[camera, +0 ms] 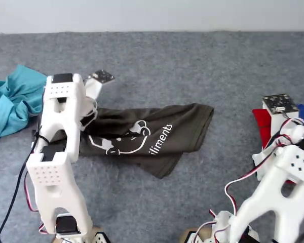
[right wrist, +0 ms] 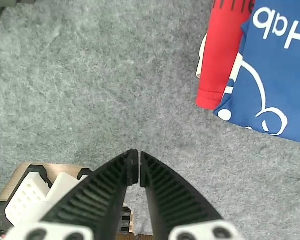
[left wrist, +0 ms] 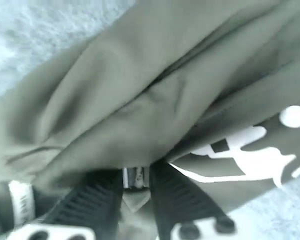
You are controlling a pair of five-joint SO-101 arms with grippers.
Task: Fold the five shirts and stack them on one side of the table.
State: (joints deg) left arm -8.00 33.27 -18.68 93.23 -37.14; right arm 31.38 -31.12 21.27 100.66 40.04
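A dark olive shirt [camera: 152,134] with white print lies rumpled across the middle of the grey table. My left gripper [left wrist: 136,181] is shut on a fold of the olive shirt [left wrist: 155,95] at its left end, under the left arm [camera: 66,109]. A teal shirt [camera: 12,98] is bunched at the far left. At the right edge a blue shirt [right wrist: 277,75] lies on top of a red shirt [right wrist: 221,55]. My right gripper [right wrist: 136,167] is shut with nothing in it, hanging over bare carpet beside that stack. The right arm [camera: 281,162] stands at the lower right.
The grey carpeted table [camera: 192,61] stretches bare behind and in front of the olive shirt. A pale wall runs along the far edge. Both arm bases and their cables [camera: 228,197] sit along the near edge.
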